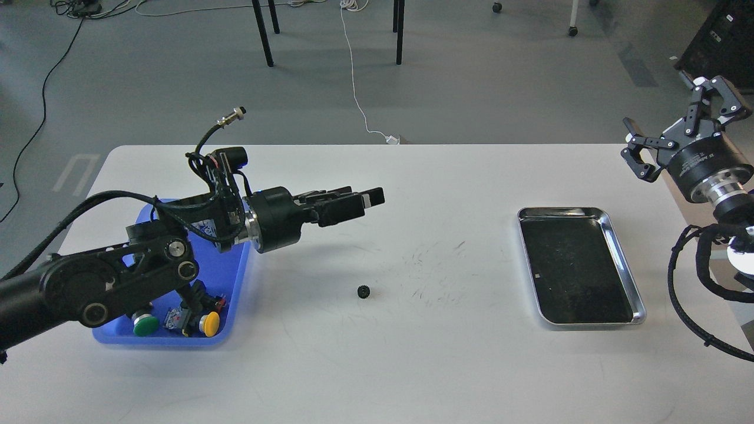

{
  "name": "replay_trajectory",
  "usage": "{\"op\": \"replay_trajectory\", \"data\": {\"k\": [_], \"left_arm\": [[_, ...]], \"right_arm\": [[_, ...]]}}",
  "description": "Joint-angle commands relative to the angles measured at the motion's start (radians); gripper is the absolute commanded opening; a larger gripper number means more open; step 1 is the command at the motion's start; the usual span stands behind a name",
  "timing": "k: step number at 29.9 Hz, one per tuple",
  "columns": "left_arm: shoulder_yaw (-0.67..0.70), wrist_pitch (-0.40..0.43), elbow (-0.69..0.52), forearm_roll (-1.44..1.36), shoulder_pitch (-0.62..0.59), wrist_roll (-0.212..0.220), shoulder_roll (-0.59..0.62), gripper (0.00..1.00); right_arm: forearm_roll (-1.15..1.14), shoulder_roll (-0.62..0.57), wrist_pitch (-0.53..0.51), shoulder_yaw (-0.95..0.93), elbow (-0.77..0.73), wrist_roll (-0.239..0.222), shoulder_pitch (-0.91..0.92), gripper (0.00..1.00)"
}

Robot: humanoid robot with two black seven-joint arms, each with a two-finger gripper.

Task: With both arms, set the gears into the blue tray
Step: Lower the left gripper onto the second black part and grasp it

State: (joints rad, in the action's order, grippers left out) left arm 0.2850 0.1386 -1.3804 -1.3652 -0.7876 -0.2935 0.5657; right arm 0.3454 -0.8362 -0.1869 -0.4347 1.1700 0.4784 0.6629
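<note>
Gear (363, 291) flat on table (hole seemingly upward) | left gripper (368, 201) closed | right gripper (677, 132) spread

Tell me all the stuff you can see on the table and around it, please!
gear: one, black, alone on the bare table left of the middle
blue tray: one, blue, left side of the table, partly under the left arm
push-button switches: at least two, green cap and yellow cap, in the near end of the blue tray
steel tray: one, shiny with a dark bottom, right side, nothing seen in it
table: one, white
left hand: one, black, above the table just right of the blue tray, fingers together
right hand: one, black, raised at the right edge, fingers apart
</note>
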Motion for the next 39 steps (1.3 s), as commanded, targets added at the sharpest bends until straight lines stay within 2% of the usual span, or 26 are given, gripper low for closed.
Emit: {"op": "replay_trajectory", "data": {"k": [1, 6, 11, 14, 19, 28, 35, 39], "left_arm": [[-0.102, 0.013, 0.0, -0.133, -0.013, 0.008, -0.017, 0.97], [-0.121, 0.003, 0.01, -0.46, -0.021, 0.007, -0.058, 0.89], [-0.136, -0.001, 0.015, -0.69, 0.001, 0.011, -0.125, 0.79], [-0.136, -0.004, 0.066, -0.816, 0.037, 0.014, -0.145, 0.74], [-0.135, -0.042, 0.153, -0.816, 0.05, 0.019, -0.178, 0.69], [-0.136, -0.065, 0.217, -0.816, 0.074, 0.017, -0.179, 0.5], [-0.133, -0.068, 0.245, -0.816, 0.087, 0.016, -0.182, 0.46], [-0.136, -0.065, 0.245, -0.816, 0.087, 0.013, -0.181, 0.34]], "right_arm": [[0.009, 0.002, -0.06, -0.004, 0.003, 0.009, -0.063, 0.95], [0.009, 0.002, -0.141, -0.022, 0.003, 0.01, -0.134, 0.95], [0.009, -0.001, -0.144, -0.026, 0.007, 0.01, -0.15, 0.95], [0.009, -0.007, -0.144, -0.027, 0.026, 0.01, -0.154, 0.95], [0.007, -0.017, -0.141, -0.035, 0.054, 0.01, -0.154, 0.95], [0.006, -0.017, -0.141, -0.049, 0.062, 0.01, -0.154, 0.95], [0.006, -0.017, -0.14, -0.055, 0.062, 0.01, -0.154, 0.95], [0.006, -0.017, -0.14, -0.055, 0.062, 0.01, -0.154, 0.95]]}}
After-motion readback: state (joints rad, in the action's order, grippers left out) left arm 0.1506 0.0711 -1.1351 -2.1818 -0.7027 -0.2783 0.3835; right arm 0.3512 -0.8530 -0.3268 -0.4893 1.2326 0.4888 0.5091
